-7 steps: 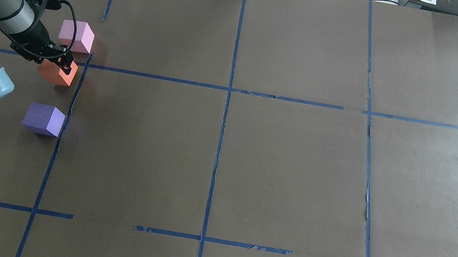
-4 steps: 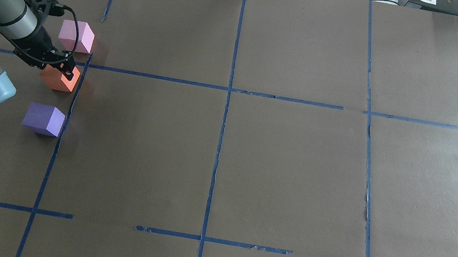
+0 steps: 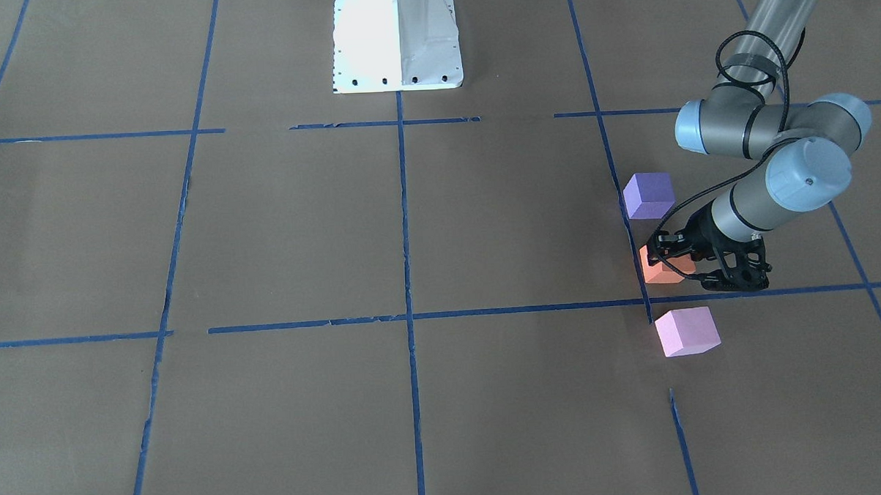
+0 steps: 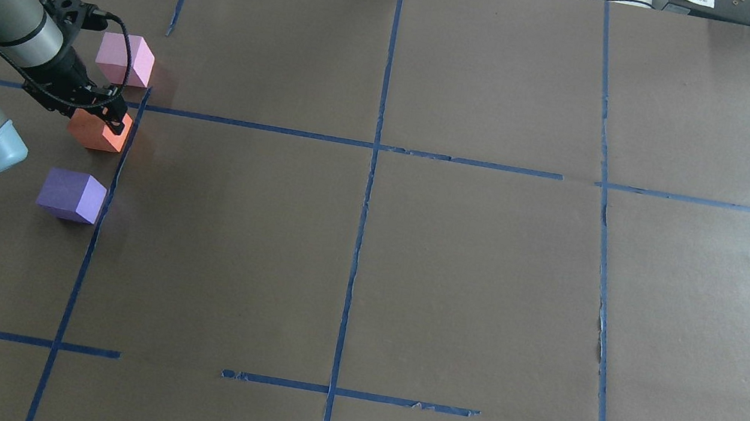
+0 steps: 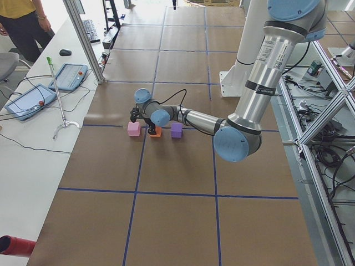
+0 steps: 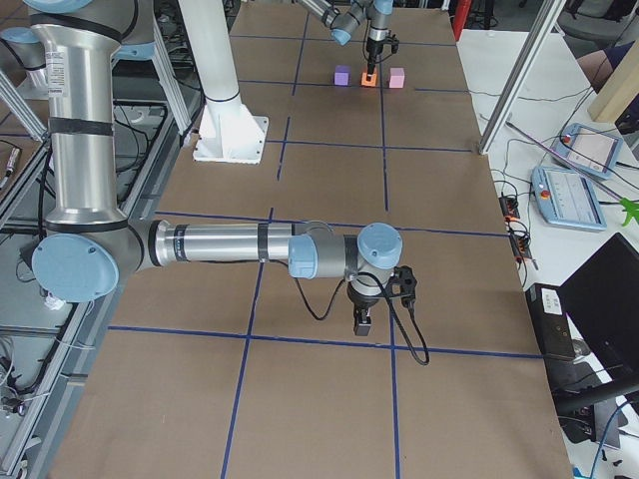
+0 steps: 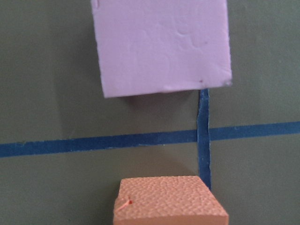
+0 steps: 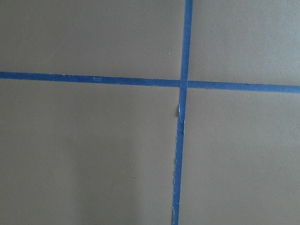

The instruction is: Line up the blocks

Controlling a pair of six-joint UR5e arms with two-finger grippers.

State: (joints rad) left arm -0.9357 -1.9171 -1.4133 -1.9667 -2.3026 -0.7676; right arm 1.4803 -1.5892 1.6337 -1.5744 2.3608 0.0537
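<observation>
Sitting nearest the robot by the worktop's left edge is the purple block [image 4: 71, 194], alone. Just beyond it the left gripper [image 4: 108, 112] is opening around the orange block [image 4: 97, 132], beside a blue tape line [image 4: 112, 178]. Farthest stands the pink block [image 4: 126, 58], apart. Toward the right edge hangs the right gripper [image 6: 363, 324]; whether its jaws are apart I cannot tell.

Blocks [image 4: 90, 134] in row beside tape strip [image 4: 93, 232]

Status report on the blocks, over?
Left end effector opening around orange block, between purple block and pink block. Right end effector: grip unclear. Nothing blocking.
</observation>
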